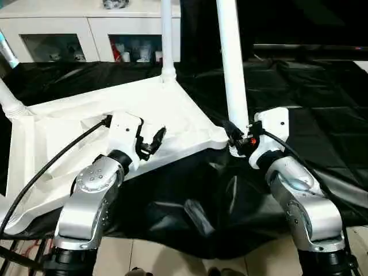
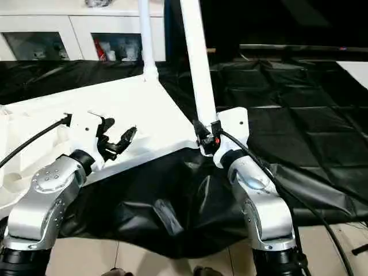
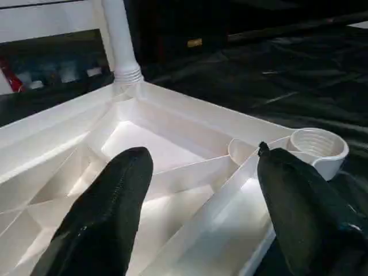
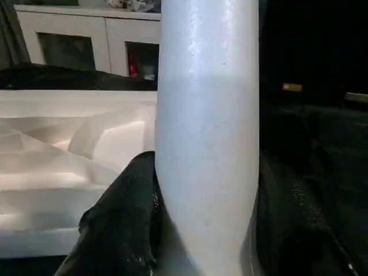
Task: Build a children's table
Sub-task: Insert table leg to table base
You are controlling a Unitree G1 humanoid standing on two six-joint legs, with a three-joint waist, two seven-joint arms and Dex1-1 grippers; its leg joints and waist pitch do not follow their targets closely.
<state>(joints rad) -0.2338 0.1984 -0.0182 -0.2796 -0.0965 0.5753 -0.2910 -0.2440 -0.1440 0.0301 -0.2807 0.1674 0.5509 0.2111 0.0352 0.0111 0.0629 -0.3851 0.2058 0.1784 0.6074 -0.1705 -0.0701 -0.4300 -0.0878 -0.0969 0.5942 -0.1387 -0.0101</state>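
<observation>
Tall leg cut off at picture top. Its bottom end shows just below right gripper's fingers.

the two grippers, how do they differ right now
The right gripper is shut on an upright white leg near its base; the left gripper is open and holds nothing. The left hangs over the ribbed tabletop; the right sits at its near corner. Both have black fingers.

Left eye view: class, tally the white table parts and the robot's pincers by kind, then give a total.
table top: 1
leg, plainly seen: 3
pincer: 2
Total: 6
</observation>
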